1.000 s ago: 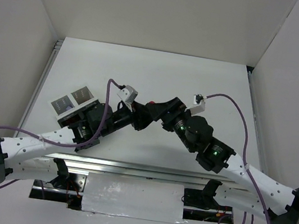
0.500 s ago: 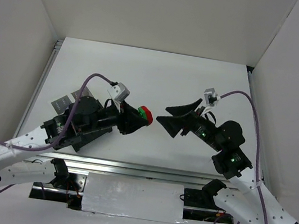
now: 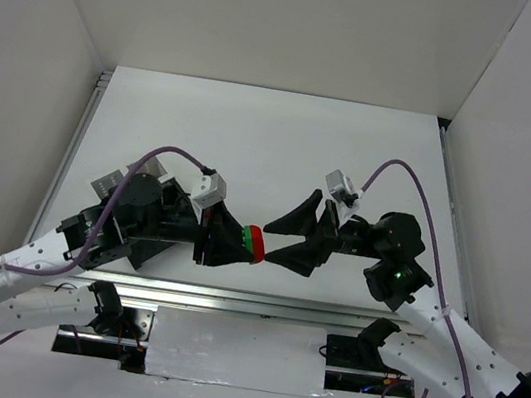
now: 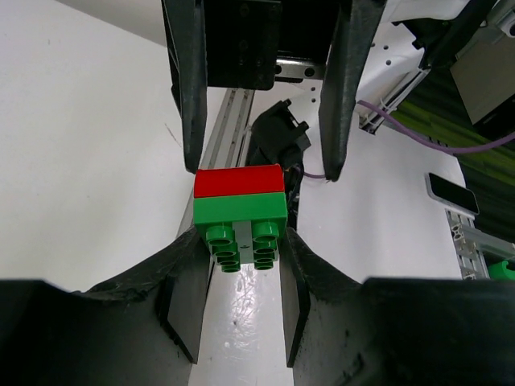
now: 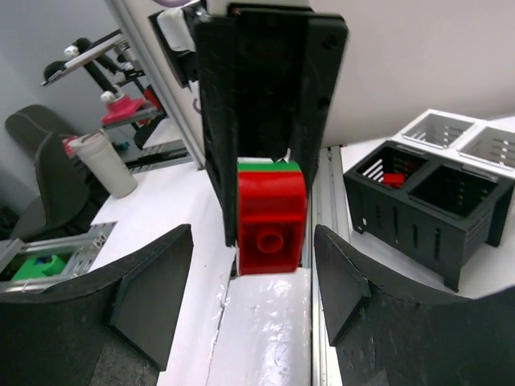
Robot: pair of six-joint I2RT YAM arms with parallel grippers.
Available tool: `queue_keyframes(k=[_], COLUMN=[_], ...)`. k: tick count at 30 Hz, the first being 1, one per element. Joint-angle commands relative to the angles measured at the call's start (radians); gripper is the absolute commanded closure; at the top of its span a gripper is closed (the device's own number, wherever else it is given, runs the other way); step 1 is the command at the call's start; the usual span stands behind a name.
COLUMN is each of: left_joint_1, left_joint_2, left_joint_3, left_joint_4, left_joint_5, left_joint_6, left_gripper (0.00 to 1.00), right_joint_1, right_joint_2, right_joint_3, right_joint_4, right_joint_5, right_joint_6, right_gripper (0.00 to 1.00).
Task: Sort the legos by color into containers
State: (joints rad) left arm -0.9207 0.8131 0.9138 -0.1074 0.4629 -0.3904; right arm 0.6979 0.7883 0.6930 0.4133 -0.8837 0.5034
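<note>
The stacked red-and-green plastic brick [image 3: 254,243] hangs above the near middle of the tabletop [image 3: 255,137], its stack axis running left to right; the left hand [image 4: 241,281] is clamped on the green half, red end pointing right; the right hand [image 3: 271,243], partly open and holding nothing, straddles that red half with a gap on each side; closing there to pull the halves apart looks the likely move.

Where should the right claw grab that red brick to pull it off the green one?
Grip the red brick by its two flat sides, coming straight at its free end: it sticks out, while the left gripper clamps the green brick behind.
</note>
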Motion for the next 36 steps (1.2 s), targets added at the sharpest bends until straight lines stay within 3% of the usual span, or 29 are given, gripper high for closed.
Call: queue_keyframes(k=[1,8,9,10,11,12,17,21,24,27,28,29,32,36], left_joint_1=[-0.001,-0.001,-0.001,-0.001,-0.001,-0.001,0.000,0.002,0.016,0.042,0.071,0.098,0.242,0.345], left_joint_2=[0.011,0.028,0.028,0.026,0.024,0.018,-0.018,-0.089,-0.098,-0.042,-0.014,0.045,0.139,0.178], left_joint_3=[0.005,0.010,0.008,0.008,0.008,0.008,0.002,-0.015,-0.006,0.058,0.077,0.092,0.100,0.060], left_joint_4=[0.028,0.058,0.058,0.060,0.058,0.054,-0.009,-0.057,-0.113,-0.246,-0.370,-0.426,-0.496,-0.436], left_joint_5=[0.039,0.060,0.062,0.063,0.059,0.053,-0.065,-0.295,-0.521,-0.896,-1.108,-1.180,-1.245,-1.247], left_joint_6=[0.027,0.031,0.033,0.035,0.036,0.039,0.074,0.055,0.013,-0.137,-0.193,-0.287,-0.369,-0.422], left_gripper=[1.00,1.00,1.00,1.00,1.00,1.00,1.00,1.00,1.00,1.00,1.00,1.00,0.91,0.97], right_joint_1=[0.021,0.087,0.092,0.095,0.095,0.095,0.062,-0.131,-0.166,-0.166,-0.166,-0.166,-0.164,-0.164], right_joint_2=[0.012,0.081,0.094,0.098,0.104,0.103,-0.006,-0.055,-0.043,-0.026,-0.021,-0.018,-0.015,-0.011], right_joint_3=[-0.001,0.040,0.045,0.048,0.051,0.056,0.002,-0.104,-0.110,-0.090,-0.089,-0.084,-0.084,-0.078], right_joint_4=[0.107,0.062,0.061,0.059,0.055,0.035,-0.054,-0.011,-0.028,-0.080,-0.094,-0.100,-0.096,-0.097], right_joint_5=[-0.049,0.006,0.024,0.029,0.031,0.040,0.199,0.190,0.207,0.310,0.346,0.417,0.445,0.413], right_joint_6=[0.004,-0.039,-0.039,-0.045,-0.048,-0.054,-0.143,-0.092,-0.072,-0.066,-0.045,-0.030,0.023,0.026], right_gripper=[0.31,0.33,0.39,0.47,0.81,1.00,1.00,1.00,1.00,1.00,1.00,1.00,1.00,1.00])
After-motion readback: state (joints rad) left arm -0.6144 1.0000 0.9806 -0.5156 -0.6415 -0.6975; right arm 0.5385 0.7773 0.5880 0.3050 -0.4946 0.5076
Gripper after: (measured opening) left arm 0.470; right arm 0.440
